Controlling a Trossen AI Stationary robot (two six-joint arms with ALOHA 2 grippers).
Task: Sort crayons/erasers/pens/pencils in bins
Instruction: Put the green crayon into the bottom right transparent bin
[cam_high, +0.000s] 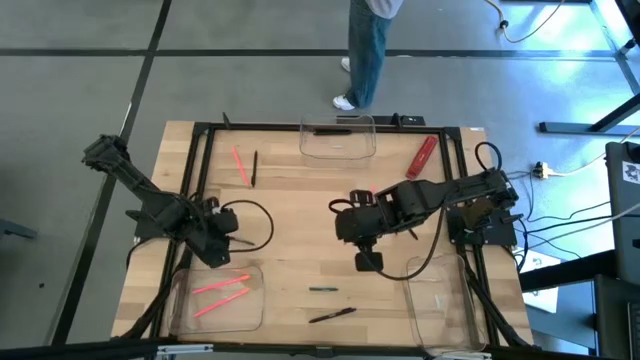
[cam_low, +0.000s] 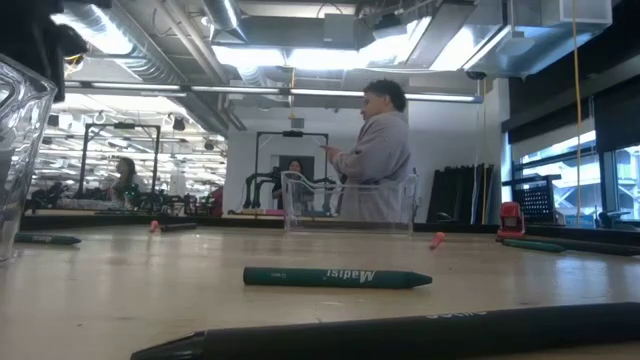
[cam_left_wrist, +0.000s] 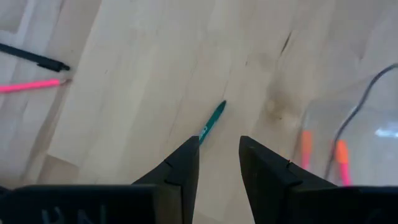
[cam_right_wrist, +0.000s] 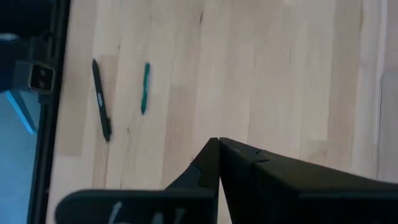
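A: Which step is this?

B: Between picks, I'd judge. The left gripper (cam_high: 222, 240), fingers spread and empty, hangs above the bare tabletop just behind the left bin (cam_high: 180, 300) with two pink sticks (cam_high: 220, 293). The right gripper (cam_high: 368, 262) is pressed together, holding nothing.

A: Next?

B: Probably the green crayon (cam_high: 322, 289) or black pen (cam_high: 331, 315) on the tabletop (cam_high: 300, 200) between the near bins. The right gripper must spread first.

A: Obstacles?

B: None near; a red block (cam_high: 422, 155) lies far off, and a person (cam_high: 368, 50) stands beyond.
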